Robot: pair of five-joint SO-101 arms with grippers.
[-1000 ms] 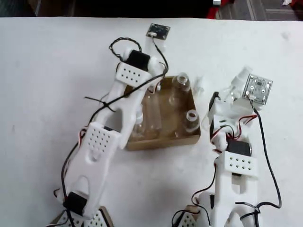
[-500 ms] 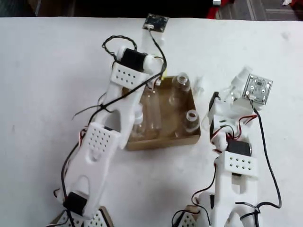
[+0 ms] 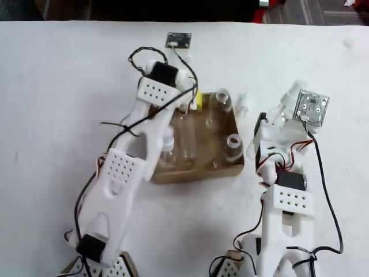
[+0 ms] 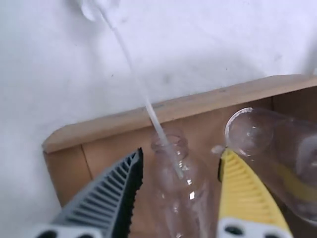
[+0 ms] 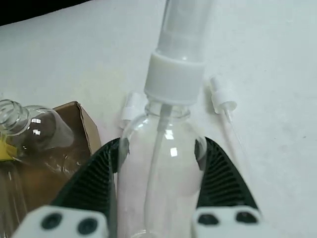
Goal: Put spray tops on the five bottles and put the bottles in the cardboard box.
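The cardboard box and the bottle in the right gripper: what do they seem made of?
The cardboard box looks like matte brown cardboard, with a thick raw rim. The bottle in the right gripper seems clear glossy plastic, possibly glass: bright glints, tube visible through it.

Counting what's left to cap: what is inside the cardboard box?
Clear bottles without spray tops: one in the far right corner, another by the right wall. The left arm covers the box's left side.

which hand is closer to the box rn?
Left. Left hand hangs over the box, open around an uncapped bottle inside. Right hand is beside the box, gripping a capped bottle.
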